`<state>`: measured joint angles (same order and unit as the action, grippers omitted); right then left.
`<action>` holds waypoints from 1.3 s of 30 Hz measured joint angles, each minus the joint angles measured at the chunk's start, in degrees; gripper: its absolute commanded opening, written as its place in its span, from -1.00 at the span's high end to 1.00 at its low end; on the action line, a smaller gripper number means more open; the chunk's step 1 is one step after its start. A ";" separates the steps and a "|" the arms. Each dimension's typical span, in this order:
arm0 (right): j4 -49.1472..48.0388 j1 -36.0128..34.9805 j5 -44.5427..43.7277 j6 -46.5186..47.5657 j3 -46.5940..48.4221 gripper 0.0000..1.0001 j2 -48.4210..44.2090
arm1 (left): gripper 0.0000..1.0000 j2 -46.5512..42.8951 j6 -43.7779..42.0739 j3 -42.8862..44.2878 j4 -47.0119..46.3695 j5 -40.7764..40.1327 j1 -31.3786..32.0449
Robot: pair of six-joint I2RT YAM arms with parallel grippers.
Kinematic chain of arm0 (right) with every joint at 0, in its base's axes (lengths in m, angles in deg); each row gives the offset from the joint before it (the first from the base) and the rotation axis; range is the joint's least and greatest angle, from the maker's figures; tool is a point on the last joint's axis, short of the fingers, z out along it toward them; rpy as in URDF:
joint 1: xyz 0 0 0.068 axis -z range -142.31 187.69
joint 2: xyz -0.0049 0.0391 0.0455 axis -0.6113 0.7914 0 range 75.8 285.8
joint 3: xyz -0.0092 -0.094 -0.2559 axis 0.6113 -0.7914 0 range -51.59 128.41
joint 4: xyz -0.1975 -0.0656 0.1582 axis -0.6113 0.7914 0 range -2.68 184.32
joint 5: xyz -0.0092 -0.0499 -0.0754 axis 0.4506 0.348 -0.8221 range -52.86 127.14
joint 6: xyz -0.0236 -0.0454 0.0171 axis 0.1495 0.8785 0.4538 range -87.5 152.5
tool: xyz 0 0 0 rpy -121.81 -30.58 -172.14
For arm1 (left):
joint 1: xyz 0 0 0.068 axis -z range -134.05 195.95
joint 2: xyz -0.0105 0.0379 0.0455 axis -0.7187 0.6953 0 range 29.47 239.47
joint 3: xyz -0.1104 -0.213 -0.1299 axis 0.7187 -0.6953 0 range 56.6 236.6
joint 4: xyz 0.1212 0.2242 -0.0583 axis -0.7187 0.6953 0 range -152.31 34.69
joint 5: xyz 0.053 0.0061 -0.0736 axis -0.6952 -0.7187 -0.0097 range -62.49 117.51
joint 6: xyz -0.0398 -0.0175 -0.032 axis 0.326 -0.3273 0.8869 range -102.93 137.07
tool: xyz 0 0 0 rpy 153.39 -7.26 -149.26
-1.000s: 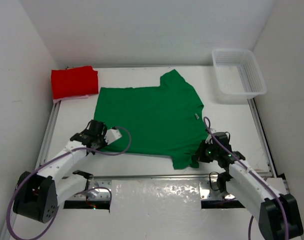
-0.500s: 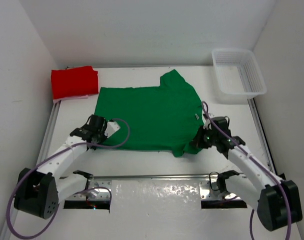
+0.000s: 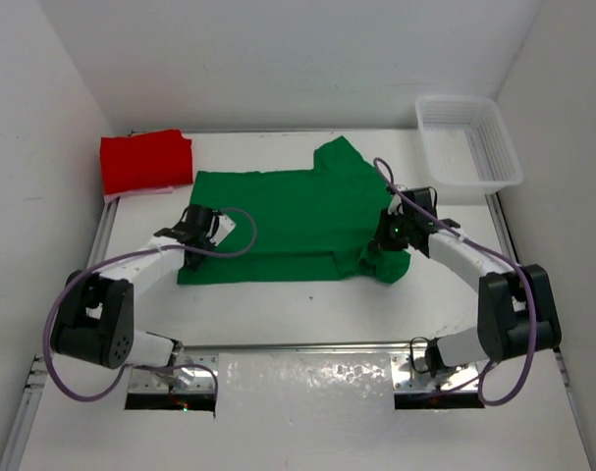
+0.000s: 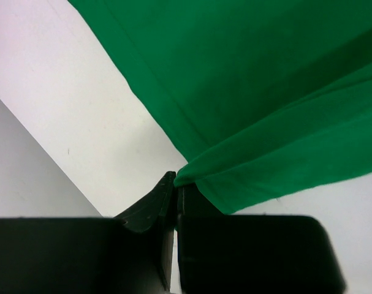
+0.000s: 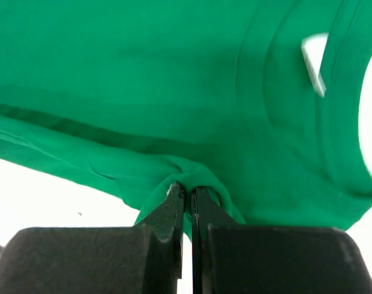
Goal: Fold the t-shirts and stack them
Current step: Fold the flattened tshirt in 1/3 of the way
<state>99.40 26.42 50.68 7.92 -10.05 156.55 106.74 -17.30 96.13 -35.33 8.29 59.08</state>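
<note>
Both arms reach out from the near edge of the table [image 3: 307, 314], elbows bent outward and forearms angled in toward each other. The left forearm runs low over the table and ends at the left side of the green t-shirt [image 3: 278, 211]. The right one comes in from the right edge to the shirt's right side.

The left gripper [image 3: 190, 258] is pinched tight on a fold of green cloth at the shirt's near left corner. Its wrist camera shows the fabric drawn up into the fingertips [image 4: 167, 190] over the layer beneath. The right gripper [image 3: 380, 255] is likewise clamped on a puckered bunch of the same shirt, near the collar and its white label.

The green shirt lies spread across the middle of the table between the two grippers, with a rumpled lump at its near right corner. A red t-shirt [image 3: 145, 162] sits folded in the far left corner. A white mesh basket [image 3: 504, 172] stands in the far right corner, well apart from both.
</note>
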 measured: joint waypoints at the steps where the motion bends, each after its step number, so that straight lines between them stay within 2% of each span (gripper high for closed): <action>1: 0.02 0.13 -0.09 0.74 0.98 1.00 0.90 | 1.00 0.98 0.17 0.61 -0.50 -0.07 -0.11; 12: 4.90 0.28 -1.27 8.92 9.68 1.00 9.44 | 1.00 6.40 0.11 3.41 -2.97 -0.37 -0.87; 17: 6.60 0.28 -1.66 11.65 14.78 1.00 13.29 | 0.81 9.44 -0.33 6.29 -4.09 -0.81 -1.29; 18: 6.69 0.28 -1.64 12.13 15.63 1.00 14.27 | 0.64 10.32 -0.33 7.02 -4.20 -0.92 -1.36; 21: 7.17 0.28 -1.86 13.14 16.76 0.86 16.48 | 0.31 12.59 -0.22 8.31 -4.55 -1.14 -1.62; 23: 7.98 0.33 -2.34 13.68 17.59 0.78 17.97 | 0.24 13.68 -0.04 8.96 -4.33 -1.20 -2.01; 25: 9.31 0.44 -3.13 14.14 19.61 0.60 20.04 | 0.13 14.56 0.33 10.05 -3.56 -1.25 -2.91; 26: 9.86 0.59 -3.41 14.21 20.92 0.41 21.05 | 0.12 15.02 0.44 10.88 -3.19 -1.20 -3.80; 28: 11.52 0.90 -4.96 14.64 25.40 0.26 23.61 | 0.10 16.35 0.87 13.51 -2.43 -1.22 -6.58; 29: 12.37 1.03 -5.95 14.84 27.80 0.11 24.76 | 0.10 16.92 1.22 14.88 -2.08 -1.25 -8.15; 33: 16.24 1.75 -9.90 15.58 38.05 -0.01 27.32 | 0.03 17.88 3.06 21.73 1.70 1.57 -15.65; 35: 16.90 2.29 -10.60 15.54 40.11 0.01 26.36 | -0.04 17.11 3.98 24.26 4.42 5.79 -18.56; 38: 17.35 3.89 -10.58 15.15 34.58 0.76 17.88 | -0.15 13.16 5.01 23.37 9.46 13.49 -19.96; 39: 17.62 4.22 -10.56 15.08 31.65 0.79 14.62 | -0.15 11.63 5.31 21.99 10.56 16.13 -19.78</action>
<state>117.01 30.64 40.13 23.00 21.60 171.17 118.37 -11.99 118.11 -24.77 24.42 39.30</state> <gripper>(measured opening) 0.234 0.565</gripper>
